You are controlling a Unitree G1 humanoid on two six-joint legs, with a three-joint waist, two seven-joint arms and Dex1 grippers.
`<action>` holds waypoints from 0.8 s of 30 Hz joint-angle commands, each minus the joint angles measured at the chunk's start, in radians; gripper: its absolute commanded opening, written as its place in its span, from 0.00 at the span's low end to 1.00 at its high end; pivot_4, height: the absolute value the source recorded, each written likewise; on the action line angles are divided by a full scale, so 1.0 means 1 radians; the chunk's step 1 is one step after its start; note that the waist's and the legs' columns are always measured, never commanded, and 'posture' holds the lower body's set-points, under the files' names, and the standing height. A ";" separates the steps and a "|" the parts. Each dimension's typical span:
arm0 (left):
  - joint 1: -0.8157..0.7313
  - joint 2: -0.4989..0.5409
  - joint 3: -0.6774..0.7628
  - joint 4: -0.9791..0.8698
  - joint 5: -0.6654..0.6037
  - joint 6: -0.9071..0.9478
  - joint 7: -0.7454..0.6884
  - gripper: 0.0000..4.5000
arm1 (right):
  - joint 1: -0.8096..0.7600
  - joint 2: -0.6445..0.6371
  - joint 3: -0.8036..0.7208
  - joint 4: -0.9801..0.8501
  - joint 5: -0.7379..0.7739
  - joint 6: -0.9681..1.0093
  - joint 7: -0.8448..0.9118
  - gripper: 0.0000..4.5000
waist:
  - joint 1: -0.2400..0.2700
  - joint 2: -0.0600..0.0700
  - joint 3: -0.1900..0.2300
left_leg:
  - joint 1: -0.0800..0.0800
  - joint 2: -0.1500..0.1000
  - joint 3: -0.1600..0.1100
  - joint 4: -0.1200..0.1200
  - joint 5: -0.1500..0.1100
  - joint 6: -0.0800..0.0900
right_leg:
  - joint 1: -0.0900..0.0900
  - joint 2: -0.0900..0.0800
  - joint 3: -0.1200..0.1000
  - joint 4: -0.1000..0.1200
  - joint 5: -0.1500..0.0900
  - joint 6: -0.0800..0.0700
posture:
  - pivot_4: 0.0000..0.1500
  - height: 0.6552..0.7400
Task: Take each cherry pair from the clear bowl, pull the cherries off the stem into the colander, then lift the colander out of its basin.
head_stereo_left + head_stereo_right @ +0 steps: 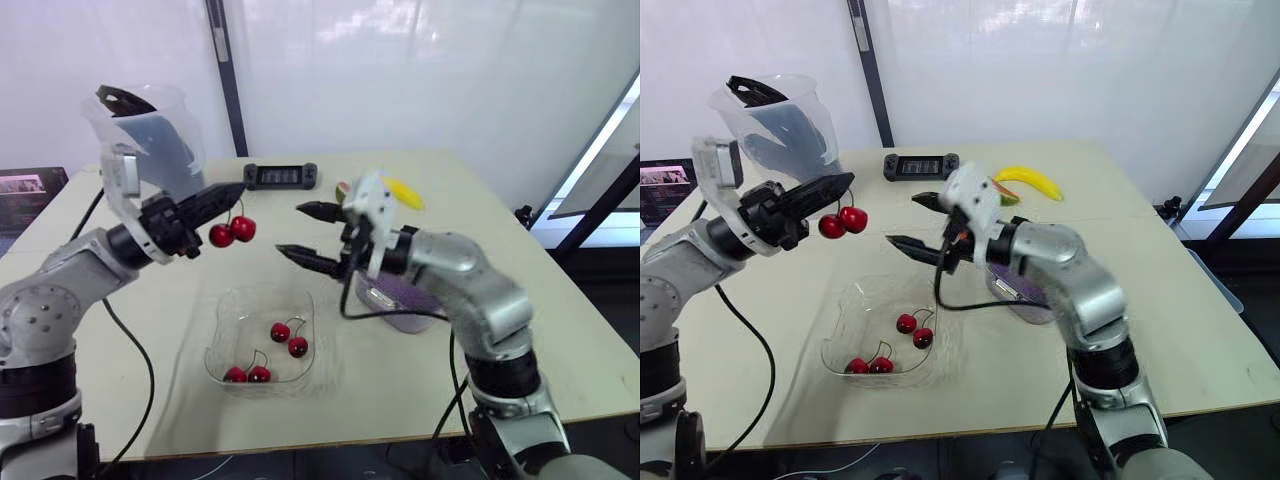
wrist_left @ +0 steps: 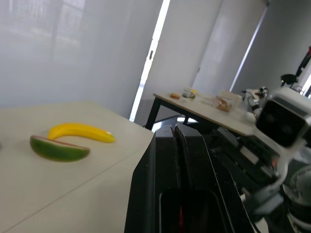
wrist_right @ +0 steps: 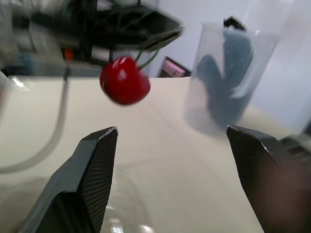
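Observation:
My left gripper [image 1: 238,190] is shut on the stem of a cherry pair [image 1: 232,232], which hangs above the table behind the clear bowl [image 1: 232,310]. In the right wrist view the red cherry [image 3: 125,81] dangles just ahead of my right gripper's open fingers [image 3: 97,160]. My right gripper [image 1: 288,228] stands open a short way to the right of the hanging cherries, fingers pointing at them. Two more cherry pairs [image 1: 290,338] [image 1: 247,373] lie in the bowl. The purple colander [image 1: 410,298] sits in its basin, mostly hidden behind my right arm.
A clear jug [image 1: 150,130] with a dark object inside stands at the back left. A black controller [image 1: 281,176], a banana [image 1: 405,192] and a green fruit slice [image 2: 58,148] lie at the back of the table. A black cable loops near the colander.

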 commanded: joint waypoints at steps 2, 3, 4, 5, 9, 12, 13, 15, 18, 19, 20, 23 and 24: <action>0.005 0.015 -0.013 -0.050 0.013 -0.008 -0.046 0.00 | -0.126 0.059 -0.181 0.029 0.363 0.362 -0.054 0.84 | -0.001 0.000 0.000 | 0.000 0.000 0.000 0.000 0.000 0.000 | 0.000 0.000 0.000 0.000 0.000 0.000 | 1.00 1.00; 0.006 0.010 -0.017 -0.055 0.014 -0.008 -0.047 0.00 | -0.136 0.084 -0.197 0.048 0.386 0.418 -0.095 0.84 | -0.001 0.000 0.000 | 0.000 0.000 0.000 0.000 0.000 0.000 | 0.000 0.000 0.000 0.000 0.000 0.000 | 1.00 1.00; 0.005 0.004 -0.021 -0.059 0.013 -0.009 -0.045 0.00 | -0.135 0.102 -0.200 0.049 0.401 0.430 -0.124 0.84 | -0.001 0.000 0.000 | 0.000 0.000 0.000 0.000 0.000 0.000 | 0.000 0.001 0.000 0.000 0.000 0.000 | 1.00 1.00; 0.004 0.000 -0.023 -0.063 0.011 -0.009 -0.042 0.00 | -0.137 0.130 -0.216 0.055 0.420 0.462 -0.165 0.84 | -0.001 0.000 0.000 | 0.000 0.000 0.000 -0.001 0.000 0.000 | 0.000 0.001 0.000 0.000 0.000 0.000 | 1.00 1.00; 0.007 -0.010 -0.031 -0.074 0.009 -0.010 -0.032 0.00 | -0.118 0.180 -0.203 0.040 0.442 0.469 -0.254 0.84 | 0.000 0.000 0.000 | 0.000 0.000 0.001 0.000 0.000 0.000 | 0.000 0.000 0.000 0.000 0.000 0.000 | 1.00 1.00; 0.016 -0.014 -0.032 -0.089 0.000 -0.004 -0.027 0.00 | -0.106 0.199 -0.157 0.043 0.409 0.431 -0.304 0.84 | -0.002 0.000 0.000 | 0.000 -0.001 0.001 0.000 0.000 0.000 | 0.000 0.000 0.000 0.000 0.000 0.000 | 1.00 1.00; 0.018 -0.014 -0.033 -0.092 -0.003 -0.003 -0.025 0.00 | -0.105 0.202 -0.147 0.049 0.398 0.416 -0.319 0.84 | -0.002 0.000 0.000 | 0.000 0.000 0.001 0.000 0.000 0.000 | 0.000 0.000 0.000 0.000 0.000 0.000 | 1.00 1.00; 0.018 -0.014 -0.034 -0.095 -0.006 -0.001 -0.025 0.00 | -0.105 0.201 -0.136 0.060 0.387 0.389 -0.338 0.84 | -0.002 0.000 0.000 | 0.000 0.000 0.000 0.000 0.000 0.000 | -0.001 0.000 0.000 0.000 0.000 0.000 | 1.00 1.00; 0.019 -0.015 -0.034 -0.097 -0.003 -0.001 -0.025 0.00 | -0.105 0.200 -0.129 0.072 0.395 0.374 -0.353 0.84 | -0.001 0.000 0.000 | 0.000 0.000 0.001 0.000 0.000 0.001 | 0.000 0.000 0.000 0.000 0.000 0.000 | 1.00 1.00; 0.020 -0.015 -0.038 -0.098 0.006 -0.004 -0.027 0.00 | -0.101 0.199 -0.120 0.075 0.397 0.374 -0.357 0.84 | -0.001 0.000 0.000 | 0.000 0.000 0.001 0.000 0.000 0.000 | 0.000 0.000 0.000 0.000 0.000 0.000 | 1.00 1.00; 0.022 -0.015 -0.042 -0.099 0.013 -0.006 -0.028 0.00 | -0.099 0.199 -0.114 0.076 0.399 0.373 -0.360 0.84 | -0.001 0.000 0.000 | 0.000 0.000 0.001 0.000 0.000 0.001 | -0.001 0.000 0.000 0.000 0.000 0.000 | 1.00 1.00; 0.029 -0.019 -0.047 -0.100 0.021 -0.009 -0.031 0.00 | -0.083 0.200 -0.086 0.081 0.396 0.369 -0.362 0.65 | -0.002 0.000 0.000 | 0.000 0.000 0.001 0.000 0.000 0.001 | -0.001 0.000 0.000 0.000 0.000 0.000 | 1.00 1.00; 0.030 -0.020 -0.048 -0.100 0.022 -0.009 -0.031 0.00 | -0.081 0.198 -0.079 0.084 0.395 0.367 -0.363 0.55 | -0.002 0.000 0.000 | 0.000 0.000 0.001 0.000 0.000 0.001 | -0.001 0.000 0.000 0.000 0.000 0.000 | 1.00 1.00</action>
